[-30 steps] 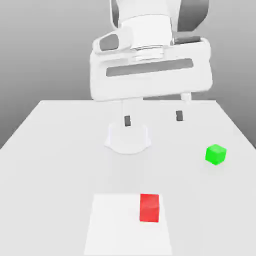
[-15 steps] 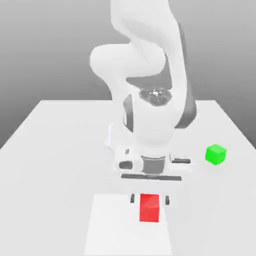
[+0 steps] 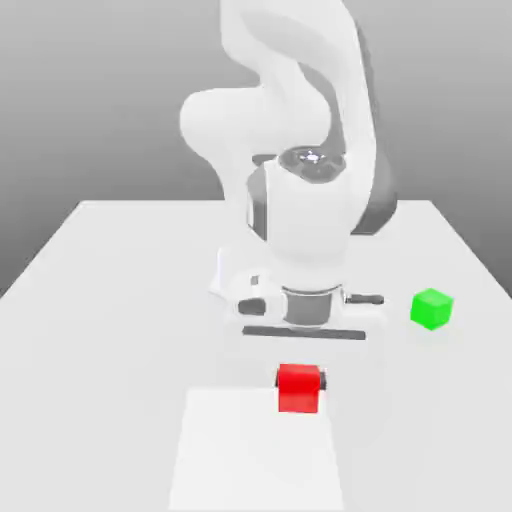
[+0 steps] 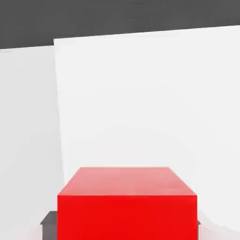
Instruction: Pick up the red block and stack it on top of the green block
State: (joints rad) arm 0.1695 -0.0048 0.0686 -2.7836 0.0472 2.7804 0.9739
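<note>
Fingers [image 3: 299,378] pinching the red block [image 3: 298,389] so we can carry it over to the green block [image 3: 432,309]

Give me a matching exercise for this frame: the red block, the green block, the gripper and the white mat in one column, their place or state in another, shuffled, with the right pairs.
Things:
1. red block
2. green block
3. gripper
4. white mat

Place or state:
A. standing free on the table toward the exterior view's right
B. flat on the table's near part
C. shut on a cube
D. clamped between the fingers, over the mat's far edge

Pairs: 1-D, 2-A, 3-C, 4-B
</note>
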